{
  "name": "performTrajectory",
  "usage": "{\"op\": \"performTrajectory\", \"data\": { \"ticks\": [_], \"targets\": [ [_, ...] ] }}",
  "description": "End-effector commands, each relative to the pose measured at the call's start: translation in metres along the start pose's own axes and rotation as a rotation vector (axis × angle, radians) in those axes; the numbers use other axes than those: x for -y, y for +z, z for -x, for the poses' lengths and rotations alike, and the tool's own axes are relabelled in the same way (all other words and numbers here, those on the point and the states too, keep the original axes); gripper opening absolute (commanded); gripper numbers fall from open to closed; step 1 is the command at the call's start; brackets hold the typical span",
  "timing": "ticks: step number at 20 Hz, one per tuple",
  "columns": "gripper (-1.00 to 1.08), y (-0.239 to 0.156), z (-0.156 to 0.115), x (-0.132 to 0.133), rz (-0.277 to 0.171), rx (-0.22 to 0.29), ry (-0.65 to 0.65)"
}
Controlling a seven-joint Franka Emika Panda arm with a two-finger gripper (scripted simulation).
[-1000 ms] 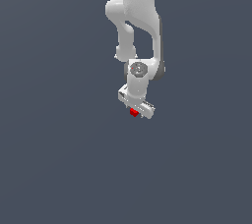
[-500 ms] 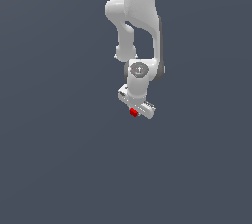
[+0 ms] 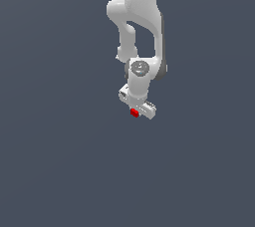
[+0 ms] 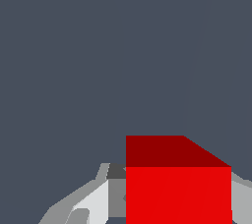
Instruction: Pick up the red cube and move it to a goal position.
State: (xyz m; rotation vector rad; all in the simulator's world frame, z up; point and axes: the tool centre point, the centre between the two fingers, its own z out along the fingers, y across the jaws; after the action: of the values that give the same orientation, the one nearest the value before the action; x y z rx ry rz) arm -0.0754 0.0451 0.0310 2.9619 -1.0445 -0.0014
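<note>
- the white arm point(image 3: 137, 22) comes in from the 12 o'clock edge of the exterior view and bends down toward the middle of the picture.
- its wrist ends in a gripper point(image 3: 135, 110) near the centre of the exterior view, with the white crossbar of the hand tilted from 10 o'clock down to 4 o'clock.
- the red cube point(image 3: 134, 113) sits at the lower edge of that crossbar, at about 6 o'clock from the wrist joint, touching the gripper.
- in the wrist view the red cube point(image 4: 178, 188) fills the space between the two grey-white fingers point(image 4: 93, 198), one finger against each side face, so the gripper is pinching the cube.
- the cube's front face is bright red and its top face is darker red; its faces are plain.
- everything around arm and cube is a flat dark blue-grey ground point(image 3: 60, 161), the same in both views.
- i cannot tell whether the cube rests on that ground or hangs above it; no shadow or edge shows under it.
</note>
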Motion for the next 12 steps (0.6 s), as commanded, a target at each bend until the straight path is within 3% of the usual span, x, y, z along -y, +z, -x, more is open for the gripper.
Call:
{"op": "performTrajectory", "data": {
  "ticks": [1, 12],
  "targets": [
    [-1.00, -0.010, -0.002, -0.001, -0.001, -0.001, 0.000],
    [-1.00, -0.093, -0.018, -0.017, -0.002, 0.000, 0.001]
  ]
}}
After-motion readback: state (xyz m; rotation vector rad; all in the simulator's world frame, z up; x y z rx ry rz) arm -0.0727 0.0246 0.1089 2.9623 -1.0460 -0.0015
